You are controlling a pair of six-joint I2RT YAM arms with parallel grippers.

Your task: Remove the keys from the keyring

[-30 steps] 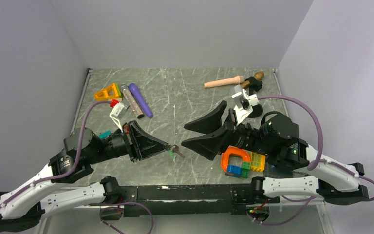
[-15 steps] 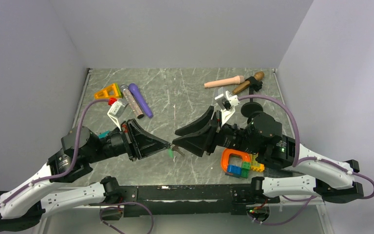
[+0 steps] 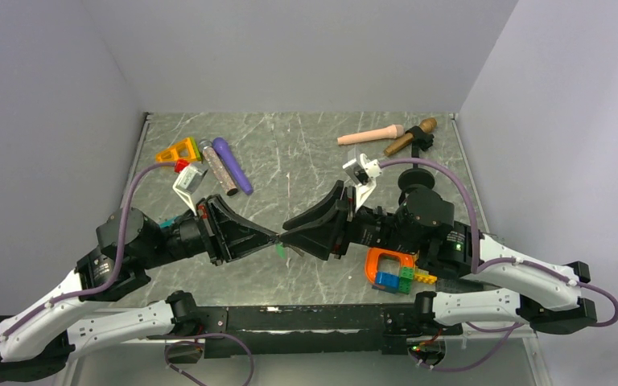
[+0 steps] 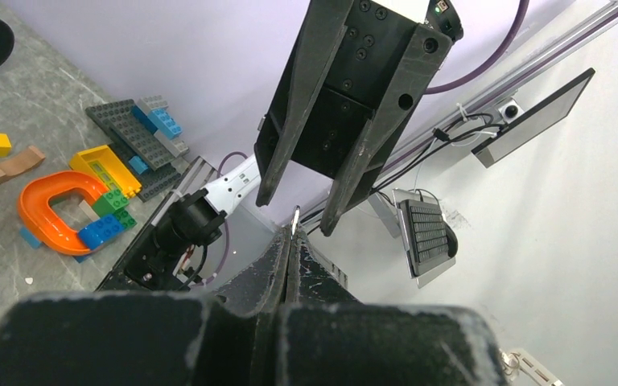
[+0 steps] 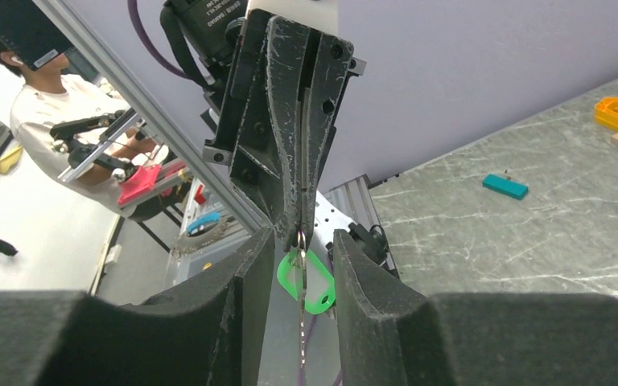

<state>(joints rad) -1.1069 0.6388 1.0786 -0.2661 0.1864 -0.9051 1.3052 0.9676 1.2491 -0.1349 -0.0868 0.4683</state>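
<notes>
With left hand point(image 5: 298, 221) clamped on small metal keyring point(image 5: 301, 239) above grey marbled tabletop point(image 3: 306, 153) and right hand point(image 4: 296, 213) apart, straddling dangling bright green flat key point(image 5: 322, 297), could nip ring instead, or yank it from left grip.

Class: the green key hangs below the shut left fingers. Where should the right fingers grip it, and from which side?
Likely the green key at its free lower end, below the ring that the shut left gripper pinches. Come head-on, opposite that gripper, one of the right fingers on each side: the key hangs loose in their gap, so a straight pull back should slide it off.
</notes>
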